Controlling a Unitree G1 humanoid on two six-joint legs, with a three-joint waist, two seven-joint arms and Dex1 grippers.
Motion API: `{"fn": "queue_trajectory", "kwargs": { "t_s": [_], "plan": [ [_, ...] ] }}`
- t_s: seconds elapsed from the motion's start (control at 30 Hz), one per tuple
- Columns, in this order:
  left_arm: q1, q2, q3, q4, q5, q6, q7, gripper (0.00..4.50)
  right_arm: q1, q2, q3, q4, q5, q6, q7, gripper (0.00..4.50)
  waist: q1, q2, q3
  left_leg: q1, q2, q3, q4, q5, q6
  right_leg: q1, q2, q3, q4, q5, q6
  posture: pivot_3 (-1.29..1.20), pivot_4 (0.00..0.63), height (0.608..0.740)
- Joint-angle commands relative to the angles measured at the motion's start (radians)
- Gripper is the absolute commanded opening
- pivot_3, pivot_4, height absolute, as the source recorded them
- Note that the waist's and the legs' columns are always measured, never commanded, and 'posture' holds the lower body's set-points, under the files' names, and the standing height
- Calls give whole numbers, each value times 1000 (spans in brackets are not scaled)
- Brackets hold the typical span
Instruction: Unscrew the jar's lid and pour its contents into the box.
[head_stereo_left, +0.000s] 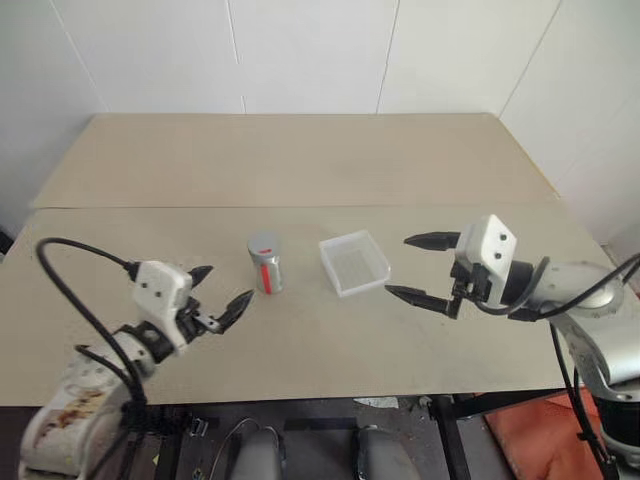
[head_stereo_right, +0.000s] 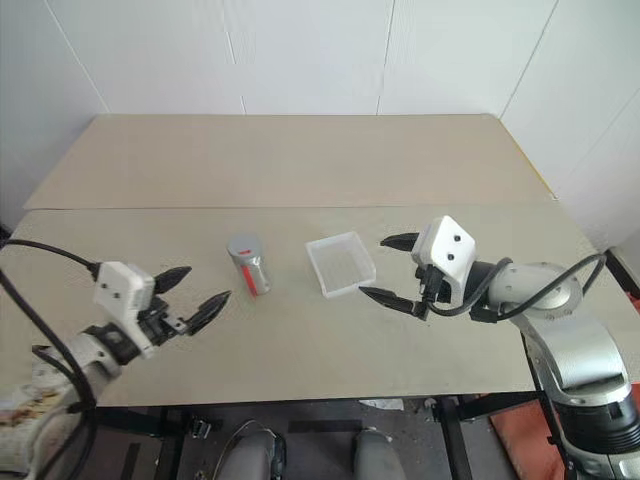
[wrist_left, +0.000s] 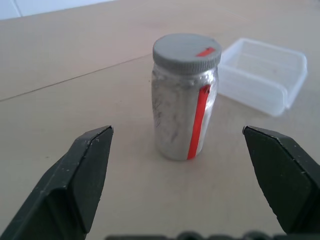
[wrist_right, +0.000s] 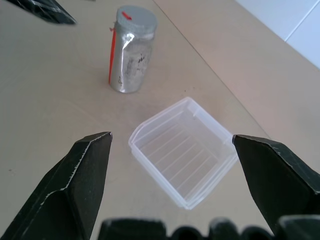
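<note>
Jar (head_stereo_left: 265, 263) stands upright on the table (head_stereo_left: 300, 160), lid (wrist_left: 186, 51) on, w/ a red strip running down its silvery side and a red mark on the grey cap. Box (head_stereo_left: 354, 262) sits just beside the jar on the robot's right, not touching it, flat on the table; looks empty, ribbed floor visible thru the clear plastic.

Left gripper (head_stereo_left: 222, 295) hovers near the jar on the robot's left side, fingers spread wide, grasping nothing; jar sits ahead of the gap between them, apart from both. Gripper roughly level, aimed at the jar.

Right gripper (head_stereo_left: 420, 268) hangs on the far side of the box from the jar, fingers also spread wide, nothing in them. It's aimed toward box and jar, tilted a bit down, close to the box edge but not touching.

Contents of the jar can't be seen w/ lid on and foil-like wall opaque.
</note>
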Motion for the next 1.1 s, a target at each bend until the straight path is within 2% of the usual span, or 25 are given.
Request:
{"fn": "queue_trajectory", "kwargs": {
  "t_s": [0.03,0.53,0.83,1.1],
  "plan": [
    [-17,-53,-99,-34,91,-18,90,4500,-34,-18,-21,14,-13,-51,15,4461,0,0,0,0,0,0,0,0,0,0,0,0,0,0,0,0,150,740],
    [-98,-269,-286,55,310,-24,310,4500,-27,-40,-50,2,-10,-62,26,4461,0,0,0,0,-1,0,0,0,0,0,0,0,0,0,0,0,150,740],
    [-157,-416,-331,160,454,-73,459,4500,-30,-60,-63,6,-5,-65,40,4461,1,0,0,0,-1,-1,0,0,0,0,0,0,0,0,0,0,150,740],
    [-218,-499,-346,253,522,-124,505,4500,-38,-59,-63,10,-3,-75,50,4461,3,0,0,-1,-2,-1,1,0,0,0,-1,0,0,0,0,0,150,740]
  ]
}}
